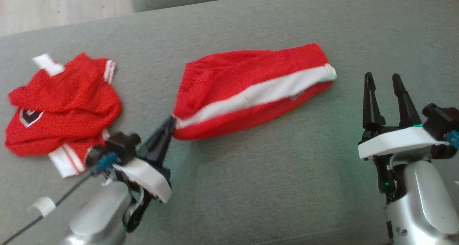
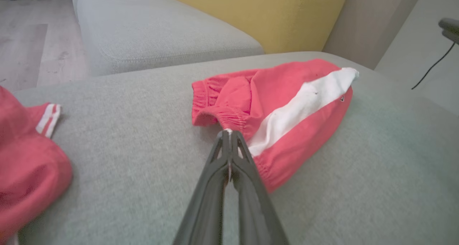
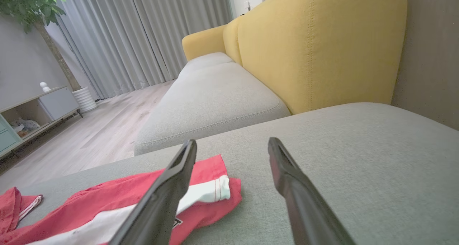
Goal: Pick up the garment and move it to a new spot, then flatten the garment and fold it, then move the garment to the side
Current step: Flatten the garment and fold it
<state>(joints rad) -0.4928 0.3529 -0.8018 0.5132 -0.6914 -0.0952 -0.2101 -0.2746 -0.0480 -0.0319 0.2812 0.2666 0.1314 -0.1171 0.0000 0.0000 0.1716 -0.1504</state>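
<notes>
Left gripper [image 1: 171, 125] pinched shut on the shorts [image 1: 251, 90] at the waistband corner, middle of the cushion [image 1: 287, 173]; right gripper [image 1: 383, 81] wide open, empty, off the hem end; probably the moving step; next calls for a low, steady pull.

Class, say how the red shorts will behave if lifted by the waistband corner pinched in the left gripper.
Probably floppy: the shorts lie creased and flat on the cushion, so they should hang limp from the left gripper. Likely light, being thin cloth. Pushed, they would probably bunch up rather than slide or roll.
</notes>
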